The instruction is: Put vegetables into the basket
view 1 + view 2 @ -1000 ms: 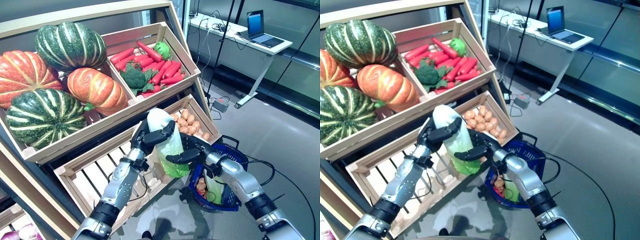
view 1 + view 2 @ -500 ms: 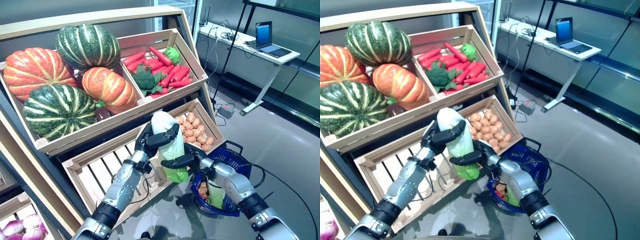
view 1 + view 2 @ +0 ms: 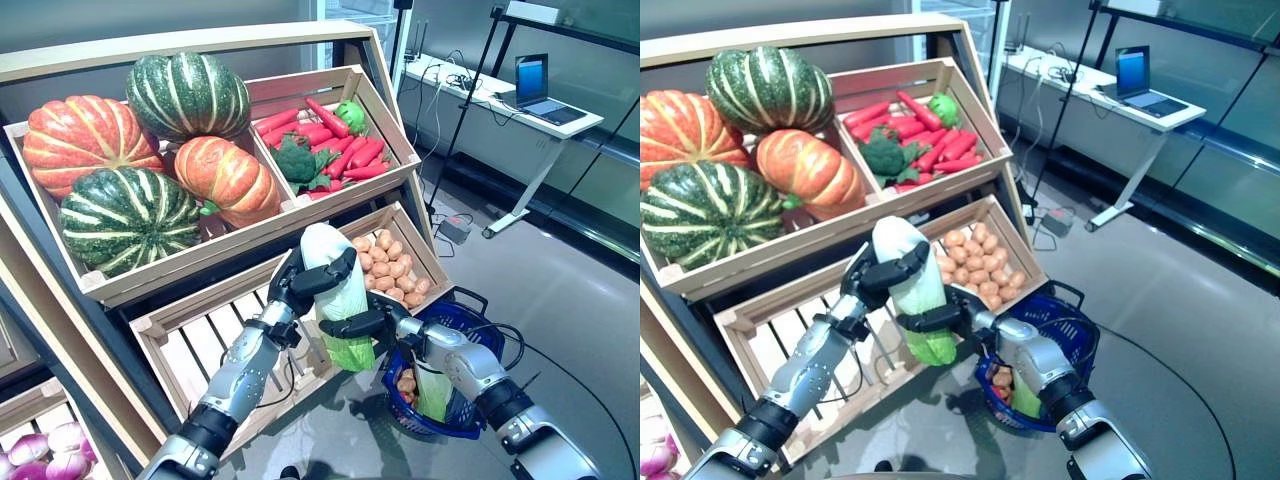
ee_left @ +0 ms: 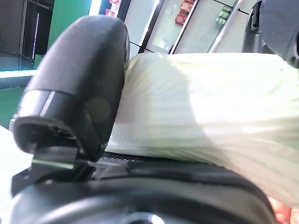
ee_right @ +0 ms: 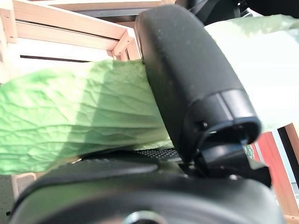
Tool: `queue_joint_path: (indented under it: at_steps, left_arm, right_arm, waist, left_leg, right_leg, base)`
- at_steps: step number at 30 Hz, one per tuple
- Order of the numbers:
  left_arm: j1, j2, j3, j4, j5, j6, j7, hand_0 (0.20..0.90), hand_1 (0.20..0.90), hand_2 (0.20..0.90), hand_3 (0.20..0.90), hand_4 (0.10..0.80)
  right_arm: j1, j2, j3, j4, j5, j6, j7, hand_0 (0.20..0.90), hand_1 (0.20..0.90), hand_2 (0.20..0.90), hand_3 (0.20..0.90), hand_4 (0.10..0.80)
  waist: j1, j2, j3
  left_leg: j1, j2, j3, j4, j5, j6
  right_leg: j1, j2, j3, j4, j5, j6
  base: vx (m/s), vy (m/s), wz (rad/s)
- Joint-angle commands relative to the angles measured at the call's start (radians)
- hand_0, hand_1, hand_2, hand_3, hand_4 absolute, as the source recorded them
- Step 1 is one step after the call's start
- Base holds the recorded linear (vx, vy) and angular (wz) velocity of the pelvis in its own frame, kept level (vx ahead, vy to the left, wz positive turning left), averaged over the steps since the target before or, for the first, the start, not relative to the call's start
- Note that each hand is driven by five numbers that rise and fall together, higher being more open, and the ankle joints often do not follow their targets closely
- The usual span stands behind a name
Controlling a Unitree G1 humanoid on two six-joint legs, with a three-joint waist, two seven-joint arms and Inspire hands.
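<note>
Held upright in mid-air: a long pale-green napa cabbage (image 3: 335, 300), white end up, leafy end down, just off the front edge of the empty slatted wooden crate (image 3: 215, 345). Gripped high by the left hand (image 3: 305, 280), fingers (image 3: 330, 272) curled round the white part; gripped lower by the right hand (image 3: 365, 322), thumb and fingers closed round the green leaves. Just beside and below, on open grey floor (image 3: 570, 320), a dark-blue plastic basket (image 3: 455, 320) holding some vegetables. Next crate along (image 3: 395, 265): small brown potatoes. Upper shelf: striped pumpkins (image 3: 135, 165), and a crate of red carrots and broccoli (image 3: 325, 140).
</note>
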Motion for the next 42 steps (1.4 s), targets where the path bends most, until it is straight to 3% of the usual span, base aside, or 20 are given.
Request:
queue_joint_path:
  at_steps: [1, 17, 23, 34, 39, 42]
  left_arm:
    - [-0.143, -0.14, -0.059, -0.213, -0.051, -0.068, -0.119, 0.9, 0.9, 0.9, 0.9, 0.8]
    - [-0.036, -0.012, 0.134, -0.158, 0.03, -0.041, -0.133, 0.9, 0.9, 0.9, 0.9, 0.8]
    - [0.007, -0.003, 0.199, -0.154, 0.013, -0.046, -0.142, 0.9, 0.9, 0.9, 0.9, 0.8]
    - [0.044, 0.024, 0.208, -0.113, 0.05, -0.041, -0.103, 0.9, 0.9, 0.9, 0.9, 0.8]
    - [-0.081, 0.067, 0.162, -0.058, 0.004, -0.095, -0.082, 0.9, 0.9, 0.9, 0.9, 0.8]
    - [-0.094, 0.077, 0.148, -0.052, -0.01, -0.114, -0.059, 0.9, 0.9, 0.9, 0.9, 0.8]
  right_arm:
    - [-0.083, 0.057, -0.049, 0.035, 0.082, -0.099, -0.062, 0.3, 0.3, 0.3, 0.3, 0.4]
    - [0.085, -0.135, -0.281, 0.167, 0.073, -0.116, -0.094, 0.3, 0.3, 0.3, 0.3, 0.4]
    - [0.144, -0.173, -0.382, 0.276, 0.08, -0.14, -0.087, 0.3, 0.3, 0.3, 0.3, 0.4]
    - [0.109, -0.206, -0.525, 0.513, 0.216, -0.214, -0.243, 0.3, 0.3, 0.3, 0.3, 0.4]
    - [-0.125, -0.27, -0.505, 0.671, 0.289, -0.266, -0.325, 0.3, 0.3, 0.3, 0.3, 0.4]
    - [-0.168, -0.307, -0.494, 0.691, 0.307, -0.276, -0.313, 0.3, 0.3, 0.3, 0.3, 0.4]
  waist:
    - [0.022, 0.026, -0.05]
    - [0.009, 0.03, -0.037]
    - [0.011, 0.031, -0.032]
    - [0.04, 0.039, 0.021]
    - [0.063, 0.055, 0.192]
    - [0.062, 0.069, 0.25]
  left_leg:
    - [0.113, -0.012, 0.027, 0.006, -0.207, -0.01]
    - [0.111, -0.001, 0.052, 0.006, -0.204, -0.009]
    - [0.108, 0.003, 0.056, 0.006, -0.204, -0.01]
    - [0.065, 0.006, 0.044, 0.01, -0.186, -0.011]
    - [-0.175, 0.045, 0.013, 0.307, -0.253, -0.022]
    - [-0.291, 0.072, 0.013, 0.487, -0.316, -0.019]
  right_leg:
    - [-0.005, 0.027, -0.002, 0.002, -0.034, -0.066]
    - [-0.02, 0.035, 0.017, 0.002, -0.032, -0.069]
    - [-0.024, 0.039, 0.02, 0.002, -0.033, -0.071]
    - [-0.067, 0.048, 0.015, 0.027, -0.041, -0.084]
    - [-0.268, 0.002, -0.014, 0.282, -0.122, -0.113]
    - [-0.377, -0.037, -0.021, 0.459, -0.181, -0.13]
  base:
    - [0.0, 0.0, 0.0]
    - [0.005, -0.013, -0.01]
    - [0.041, -0.031, -0.08]
    - [0.034, -0.045, -0.01]
    - [-0.308, -0.058, 0.06]
    - [-0.182, -0.011, 0.18]
